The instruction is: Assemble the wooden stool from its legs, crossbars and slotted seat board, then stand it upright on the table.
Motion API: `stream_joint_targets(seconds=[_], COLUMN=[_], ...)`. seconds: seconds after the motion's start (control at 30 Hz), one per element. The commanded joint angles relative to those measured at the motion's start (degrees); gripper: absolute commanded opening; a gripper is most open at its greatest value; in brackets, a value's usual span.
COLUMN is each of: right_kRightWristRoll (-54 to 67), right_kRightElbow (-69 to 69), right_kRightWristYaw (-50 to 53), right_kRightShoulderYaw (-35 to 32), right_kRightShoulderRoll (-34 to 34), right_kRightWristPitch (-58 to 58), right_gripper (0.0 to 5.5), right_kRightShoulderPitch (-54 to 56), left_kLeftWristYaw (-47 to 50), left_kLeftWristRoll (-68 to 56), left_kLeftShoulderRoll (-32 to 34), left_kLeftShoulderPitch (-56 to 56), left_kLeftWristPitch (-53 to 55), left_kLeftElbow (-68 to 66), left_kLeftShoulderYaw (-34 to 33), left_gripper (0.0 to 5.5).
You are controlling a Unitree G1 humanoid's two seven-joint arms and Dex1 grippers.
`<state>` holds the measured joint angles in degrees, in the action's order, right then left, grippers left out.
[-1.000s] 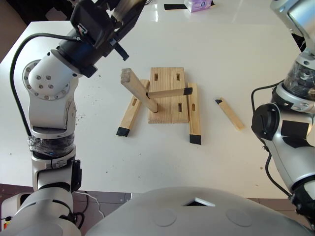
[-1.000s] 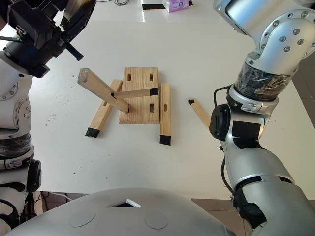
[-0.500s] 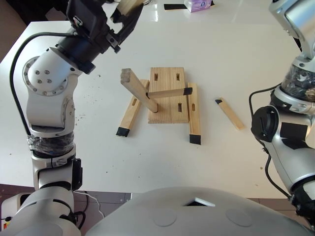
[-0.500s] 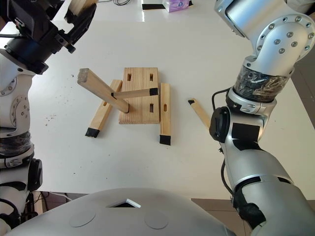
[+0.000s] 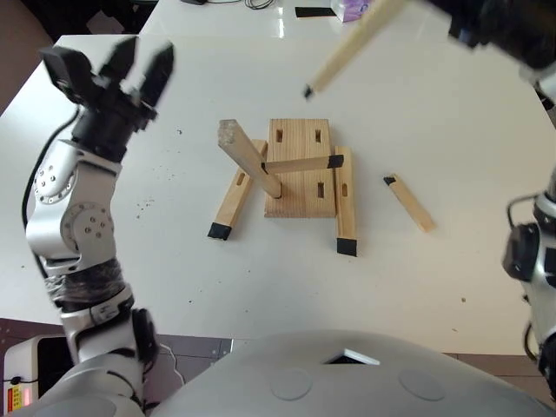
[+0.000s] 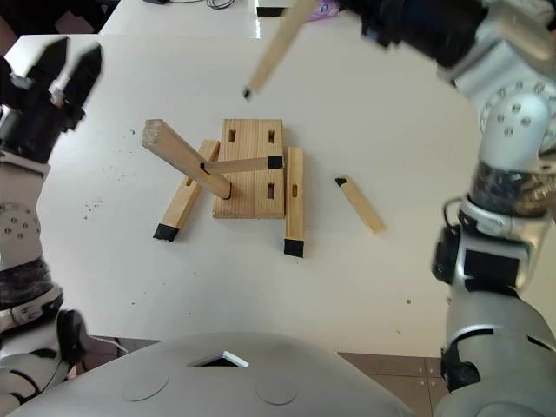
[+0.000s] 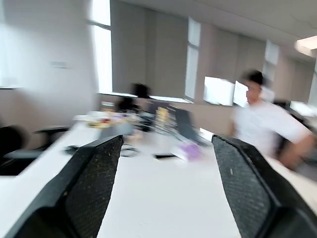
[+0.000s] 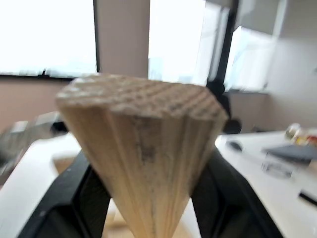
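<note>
The slotted seat board [image 5: 301,187] lies flat mid-table. One leg [image 5: 246,155] stands tilted in it, and a crossbar [image 5: 300,163] runs from that leg to the right across the board. Two more legs lie flat, one [image 5: 233,198] left of the board and one [image 5: 345,201] along its right edge. A short crossbar [image 5: 408,203] lies farther right. My right gripper [image 8: 143,198] is shut on a fourth leg [image 5: 349,50], held high over the table's far side and slanting down toward the board. My left gripper [image 5: 142,62] stands open and empty above the table's far left.
The white table [image 5: 261,287] has bare room in front of the parts and on both sides. At its far edge lie a purple box [image 5: 353,9] and a flat black item [image 5: 313,12].
The leg that was in my left gripper is now in my right gripper. The left gripper has opened and swung out left. The right arm has come in over the far side.
</note>
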<state>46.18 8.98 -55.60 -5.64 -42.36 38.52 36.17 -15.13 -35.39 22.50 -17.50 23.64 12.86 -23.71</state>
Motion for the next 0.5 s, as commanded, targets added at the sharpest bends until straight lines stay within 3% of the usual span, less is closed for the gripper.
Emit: stream_joint_targets(seconds=[0.03, 0.5], right_kRightWristRoll=[-4.5, -6.4], right_kRightElbow=[0.1, 8.0], right_kRightWristYaw=[-7.7, -9.4], right_kRightShoulderYaw=[1.1, 4.7], right_kRightShoulderRoll=[-4.5, 1.1], right_kRightWristPitch=[-4.6, -7.6], right_gripper=[2.04, 2.04], right_kRightShoulderPitch=[-3.7, -12.7], left_kLeftWristYaw=[10.8, 12.9], left_kLeftWristRoll=[3.4, 4.9], left_kLeftShoulderRoll=[-3.8, -7.5], left_kLeftShoulderPitch=[-1.0, 1.1], left_kLeftWristPitch=[1.5, 0.8], left_kLeftElbow=[-4.9, -5.0], left_kLeftShoulderYaw=[-1.8, 0.5], left_gripper=[3.31, 3.31])
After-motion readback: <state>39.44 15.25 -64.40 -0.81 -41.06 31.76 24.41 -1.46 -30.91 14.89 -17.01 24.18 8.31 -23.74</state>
